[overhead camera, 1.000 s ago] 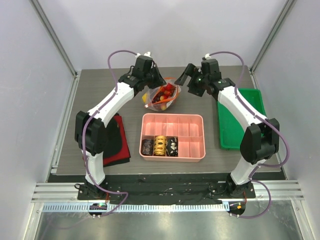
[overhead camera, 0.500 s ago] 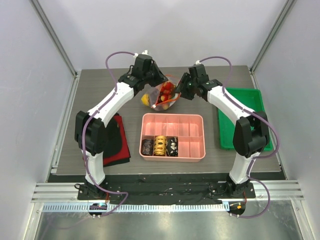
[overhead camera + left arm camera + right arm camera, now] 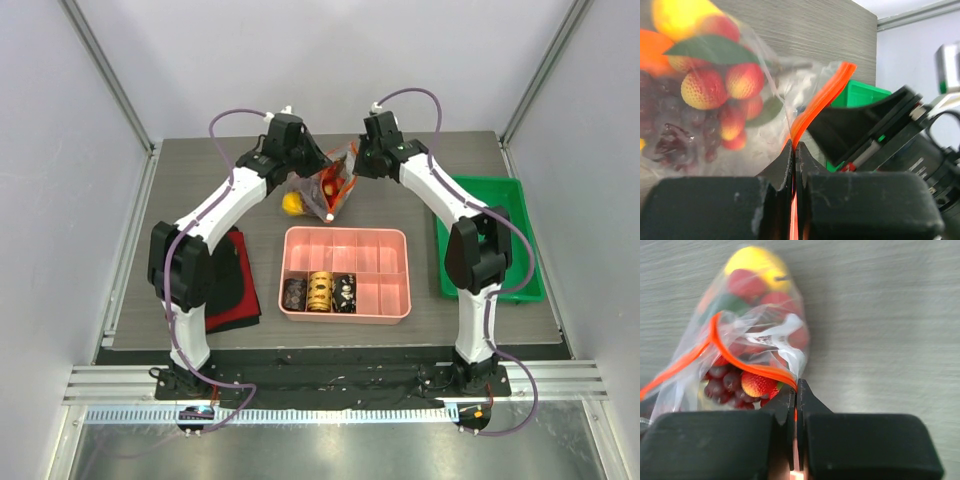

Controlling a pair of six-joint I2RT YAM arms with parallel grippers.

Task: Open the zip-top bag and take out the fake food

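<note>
The clear zip-top bag [image 3: 335, 183] hangs between both grippers at the back middle of the table. My left gripper [image 3: 322, 163] is shut on its orange zip strip [image 3: 826, 92], which runs down between the fingertips. My right gripper [image 3: 351, 165] is shut on the opposite lip of the strip [image 3: 742, 365]. Through the plastic I see the fake food: red-yellow strawberries [image 3: 704, 88], dark purple grapes [image 3: 721, 381], a yellow piece [image 3: 754, 262] and an orange one [image 3: 652, 50]. The mouth stands slightly parted. In the left wrist view the right gripper's dark body [image 3: 865, 125] sits just behind the strip.
A pink compartment tray [image 3: 346, 312] lies in front of the bag, with three dark and gold cylinders [image 3: 320, 292] in its front left cells. A green bin [image 3: 505, 210] sits at the right. A red and black cloth [image 3: 236, 290] lies at the left.
My right gripper moved left to the bag and shut on the zip strip. The bag has been drawn up narrower between the two grippers. The left gripper kept its hold.
</note>
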